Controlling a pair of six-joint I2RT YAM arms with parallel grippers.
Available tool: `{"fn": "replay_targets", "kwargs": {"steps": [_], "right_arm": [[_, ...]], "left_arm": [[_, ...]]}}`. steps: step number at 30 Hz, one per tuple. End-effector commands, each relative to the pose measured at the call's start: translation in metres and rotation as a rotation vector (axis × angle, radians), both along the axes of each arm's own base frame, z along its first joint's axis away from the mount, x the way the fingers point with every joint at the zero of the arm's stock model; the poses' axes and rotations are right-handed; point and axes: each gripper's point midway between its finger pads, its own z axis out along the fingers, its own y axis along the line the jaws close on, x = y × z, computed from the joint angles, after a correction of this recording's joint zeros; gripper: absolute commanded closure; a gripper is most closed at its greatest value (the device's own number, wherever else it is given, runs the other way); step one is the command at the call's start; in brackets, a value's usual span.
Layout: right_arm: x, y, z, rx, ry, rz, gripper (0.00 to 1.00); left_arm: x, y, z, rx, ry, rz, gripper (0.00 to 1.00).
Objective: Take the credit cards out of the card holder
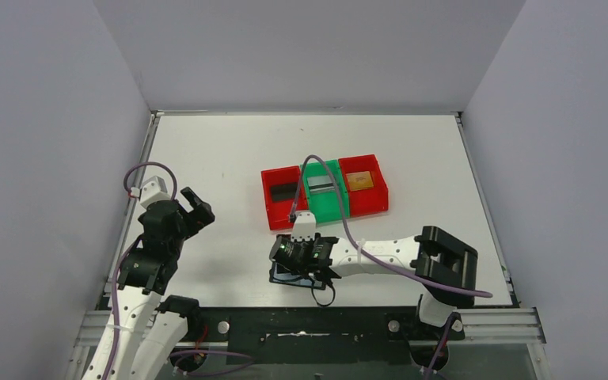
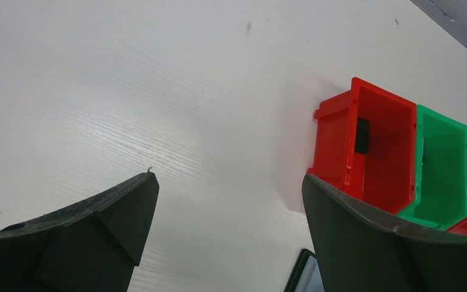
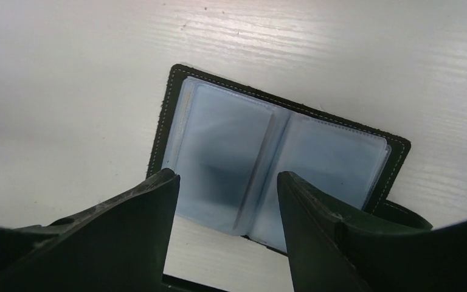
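Hovering low over the card holder (image 3: 316, 158) near the front edge of the table (image 1: 206, 158), the right pincer (image 3: 226, 176) has its jaws partly parted with nothing between them.

- Holder: lies flat and open, clear pockets facing up, side tab at its right end in the wrist view. Both pockets look empty. A pale strip runs along the left pocket's edge; I cannot tell whether it is a card edge.
- Left pincer (image 2: 228, 177): raised off to the left, jaws wide, holding nothing.
- Farther back: black card (image 1: 283, 191) in the left red bin (image 1: 269, 207), silver-grey card (image 1: 321, 186) in the green bin (image 1: 328, 207), gold card (image 1: 358, 181) in the right red bin (image 1: 368, 202).

Judgement: extraction appears complete, but the right pincer is still moving low over the holder. Lift straight up so the fingertips do not snag the sleeves or drag the holder, and check that left pocket first.
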Motion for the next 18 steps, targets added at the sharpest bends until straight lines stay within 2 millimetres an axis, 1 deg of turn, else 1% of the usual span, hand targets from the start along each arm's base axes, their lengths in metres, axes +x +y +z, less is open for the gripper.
{"fn": "replay_targets", "kwargs": {"steps": [1, 4, 8, 18], "right_arm": [[0.005, 0.016, 0.000, -0.003, -0.013, -0.035, 0.39], [0.006, 0.021, -0.005, -0.035, -0.004, -0.020, 0.39], [0.005, 0.021, -0.010, -0.052, 0.002, -0.016, 0.38], [-0.004, 0.018, -0.039, -0.126, 0.070, 0.009, 0.39]], "left_arm": [[0.007, 0.001, 0.014, -0.003, -0.055, 0.002, 0.10], [0.006, 0.001, 0.014, -0.003, -0.057, 0.004, 0.10], [0.007, 0.001, 0.015, -0.004, -0.059, 0.002, 0.10], [0.007, 0.000, 0.014, -0.005, -0.056, 0.000, 0.10]]}}
